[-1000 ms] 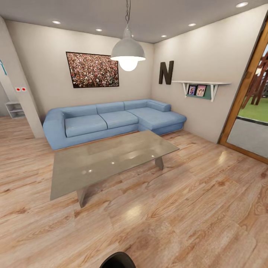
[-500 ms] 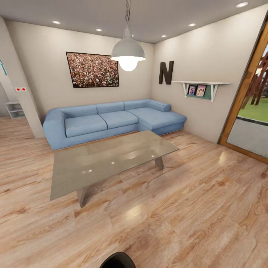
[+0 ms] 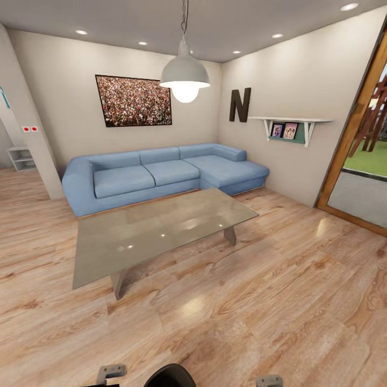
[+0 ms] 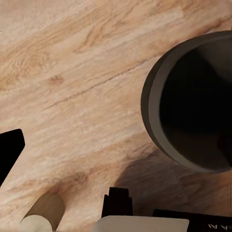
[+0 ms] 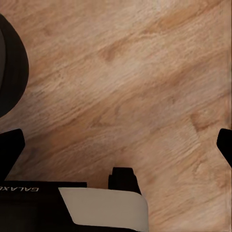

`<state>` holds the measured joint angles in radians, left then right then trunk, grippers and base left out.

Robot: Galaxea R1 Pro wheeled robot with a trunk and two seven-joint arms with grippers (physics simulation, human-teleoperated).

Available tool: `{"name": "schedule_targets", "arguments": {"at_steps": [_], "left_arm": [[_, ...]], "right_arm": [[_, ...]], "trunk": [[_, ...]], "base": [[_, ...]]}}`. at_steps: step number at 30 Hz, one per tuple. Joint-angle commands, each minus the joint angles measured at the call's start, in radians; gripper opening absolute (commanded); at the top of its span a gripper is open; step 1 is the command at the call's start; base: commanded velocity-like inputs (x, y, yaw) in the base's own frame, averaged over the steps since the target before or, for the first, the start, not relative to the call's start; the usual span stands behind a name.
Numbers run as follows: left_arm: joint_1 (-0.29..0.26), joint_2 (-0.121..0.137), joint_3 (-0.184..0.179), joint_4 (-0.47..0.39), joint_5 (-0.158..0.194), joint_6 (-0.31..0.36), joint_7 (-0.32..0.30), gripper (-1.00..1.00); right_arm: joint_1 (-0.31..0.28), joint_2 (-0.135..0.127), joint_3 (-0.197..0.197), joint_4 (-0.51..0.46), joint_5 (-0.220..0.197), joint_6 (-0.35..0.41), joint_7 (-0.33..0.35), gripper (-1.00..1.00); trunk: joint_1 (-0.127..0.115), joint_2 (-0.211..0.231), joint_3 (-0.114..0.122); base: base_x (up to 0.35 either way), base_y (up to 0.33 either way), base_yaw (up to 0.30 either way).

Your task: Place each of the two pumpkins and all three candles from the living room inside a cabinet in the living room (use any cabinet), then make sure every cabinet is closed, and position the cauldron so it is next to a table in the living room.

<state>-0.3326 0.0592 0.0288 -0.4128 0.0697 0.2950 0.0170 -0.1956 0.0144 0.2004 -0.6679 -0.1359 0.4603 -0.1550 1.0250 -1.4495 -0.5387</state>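
Note:
A low grey table [image 3: 156, 231] with a glossy top stands in the middle of the living room, in front of a blue sofa [image 3: 161, 174]. A dark round hollow vessel, apparently the cauldron [image 4: 193, 104], sits on the wooden floor just before me; its black top shows in the head view [image 3: 171, 376] and its edge in the right wrist view [image 5: 9, 72]. My left gripper [image 4: 116, 150] hangs open over the floor beside it. My right gripper [image 5: 116, 147] is open over bare boards on its other side. A pale cylinder, apparently a candle, stands on the floor at the bottom left of the left wrist view; the pumpkins, other candles and cabinet are out of view.
A pendant lamp [image 3: 185, 75] hangs over the table. A wall shelf [image 3: 290, 126] with photo frames is at the right, and beyond it an open doorway [image 3: 365, 161] to the outside. A passage [image 3: 19, 161] opens at the far left. Wide wooden floor surrounds the table.
Grey parts of both arms have risen into the bottom edge of the head view, either side of the dark vessel. The room and the camera have not shifted.

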Motion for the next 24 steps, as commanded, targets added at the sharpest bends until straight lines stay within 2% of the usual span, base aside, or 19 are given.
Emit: {"name": "schedule_targets", "arguments": {"at_steps": [1,2,6,15,24], "left_arm": [[0.000,0.000,0.007,-0.002,0.011,0.005,0.002,1.00],[0.001,0.001,0.020,-0.001,0.018,0.003,0.002,1.00],[0.002,0.001,0.030,0.001,0.026,-0.028,0.001,1.00],[0.004,0.002,0.034,0.052,0.029,-0.099,0.000,1.00],[0.004,-0.006,0.030,0.057,0.022,-0.111,0.001,1.00]], "right_arm": [[-0.001,-0.001,0.005,-0.001,-0.011,0.002,-0.017,1.00],[-0.001,-0.001,0.006,-0.001,-0.012,-0.001,-0.039,1.00],[-0.001,-0.001,0.006,0.002,-0.014,-0.012,-0.061,1.00],[-0.001,-0.002,0.007,0.005,-0.024,-0.025,-0.063,1.00],[-0.001,-0.002,0.008,0.005,-0.024,-0.026,-0.062,1.00]], "trunk": [[0.000,-0.001,-0.001],[0.000,-0.001,-0.001],[0.000,-0.001,-0.001],[0.000,-0.001,-0.001],[0.000,-0.001,-0.001]], "base": [[0.000,0.000,0.000],[0.000,0.000,0.000],[0.000,0.000,0.000],[0.000,0.000,0.000],[0.000,0.000,0.000]]}}
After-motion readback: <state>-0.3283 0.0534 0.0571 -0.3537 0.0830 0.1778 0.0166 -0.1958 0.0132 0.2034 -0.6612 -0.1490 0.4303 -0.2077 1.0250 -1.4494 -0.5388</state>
